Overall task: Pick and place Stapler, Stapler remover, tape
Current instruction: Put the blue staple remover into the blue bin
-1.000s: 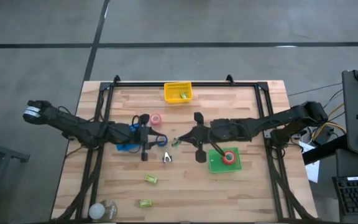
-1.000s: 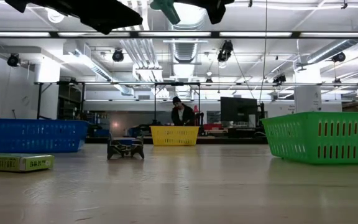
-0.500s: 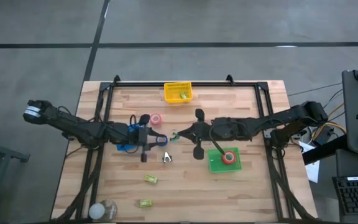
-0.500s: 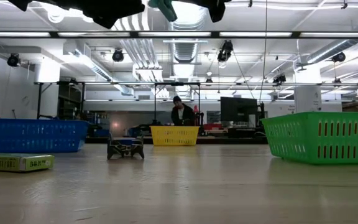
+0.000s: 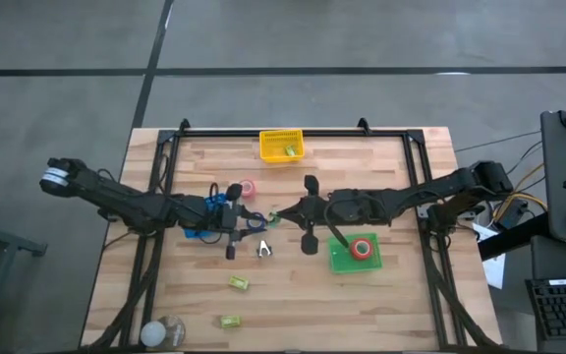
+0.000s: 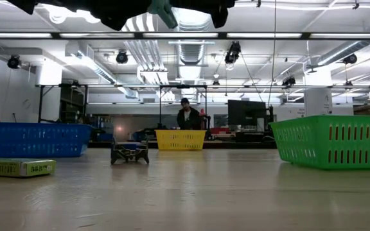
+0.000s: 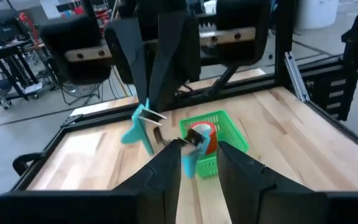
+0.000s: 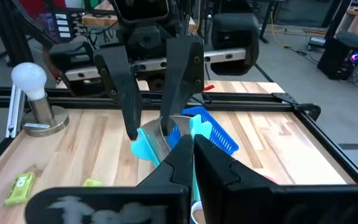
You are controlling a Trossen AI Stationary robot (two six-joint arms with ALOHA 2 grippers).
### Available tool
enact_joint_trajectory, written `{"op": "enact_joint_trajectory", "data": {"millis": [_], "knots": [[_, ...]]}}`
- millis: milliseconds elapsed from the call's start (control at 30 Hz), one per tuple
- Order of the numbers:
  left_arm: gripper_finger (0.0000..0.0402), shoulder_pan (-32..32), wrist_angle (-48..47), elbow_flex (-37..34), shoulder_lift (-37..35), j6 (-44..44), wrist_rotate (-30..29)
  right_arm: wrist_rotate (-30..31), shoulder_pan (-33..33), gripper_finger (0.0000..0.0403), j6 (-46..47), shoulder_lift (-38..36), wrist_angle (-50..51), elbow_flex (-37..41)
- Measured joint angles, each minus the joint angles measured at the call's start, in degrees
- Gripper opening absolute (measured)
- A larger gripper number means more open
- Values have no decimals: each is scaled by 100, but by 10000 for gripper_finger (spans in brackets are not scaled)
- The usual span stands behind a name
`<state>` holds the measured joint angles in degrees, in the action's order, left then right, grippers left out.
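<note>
A small teal stapler with a metal strip hangs in the air over the table's middle, between my two grippers; the low view shows it high above the tabletop. My right gripper is shut on it. My left gripper is open, with its fingers on either side of the stapler's other end. A stapler remover lies on the table just nearer. A pink tape roll lies on the wood, and a red one sits in the green basket. My right gripper pinches the teal stapler's end between its two fingers, level, from the table's right. The stapler is lifted clear of the table and sticks out toward the left arm. Whether my left gripper's fingers touch the stapler cannot be told.
A blue basket sits under the left arm and a yellow basket stands at the far edge. Two yellow-green boxes and a bulb on a stand lie near the front. A person stands beyond the table.
My left gripper has moved toward the table's right, closing in on the stapler. My right gripper has shifted slightly toward the table's left, carrying the stapler with it.
</note>
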<state>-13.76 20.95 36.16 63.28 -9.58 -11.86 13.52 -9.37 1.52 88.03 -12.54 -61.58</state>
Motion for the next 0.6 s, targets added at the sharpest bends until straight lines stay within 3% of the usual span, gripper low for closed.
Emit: {"op": "enact_joint_trajectory", "data": {"millis": [600], "knots": [[106,0,-46,0,-19,13,-99,-3,-13,8,19,-55,-86,0]]}}
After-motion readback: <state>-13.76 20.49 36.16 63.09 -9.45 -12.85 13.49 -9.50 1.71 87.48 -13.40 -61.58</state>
